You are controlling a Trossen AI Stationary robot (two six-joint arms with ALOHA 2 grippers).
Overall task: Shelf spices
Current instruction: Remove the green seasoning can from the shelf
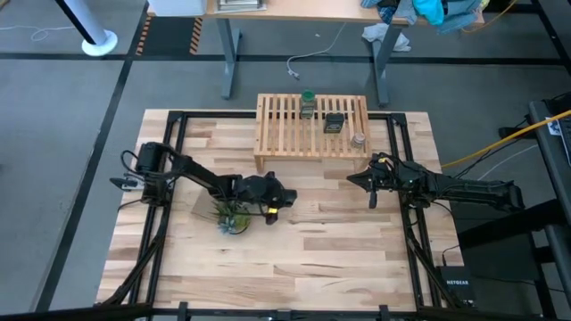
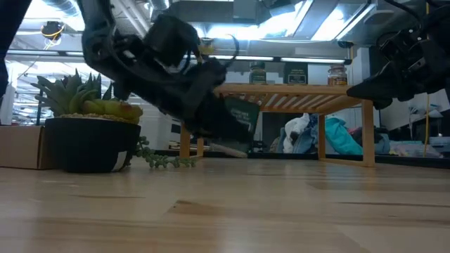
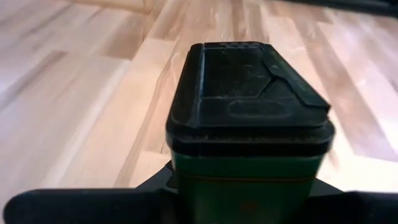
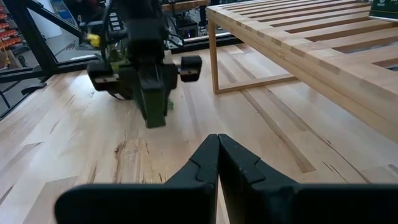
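Left gripper [image 1: 284, 198]: fingers clamped on dark tin [image 3: 249, 118], just above table [image 1: 339, 259].
Right gripper [image 4: 217, 149]: fingers together, empty, shelf [image 1: 312, 125] beside.

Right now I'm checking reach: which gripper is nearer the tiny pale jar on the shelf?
Right. The right gripper hovers just in front of the shelf end where the jar stands; the left gripper, holding a dark tin, is farther off.

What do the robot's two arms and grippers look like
Both arms are dark, near-black, jointed links with cables trailing at their bases. The left gripper carries a small yellow marking near its wrist, and knob-like housings stick out at either side. The right gripper has two matte black wedge-shaped fingers tapering to a point.
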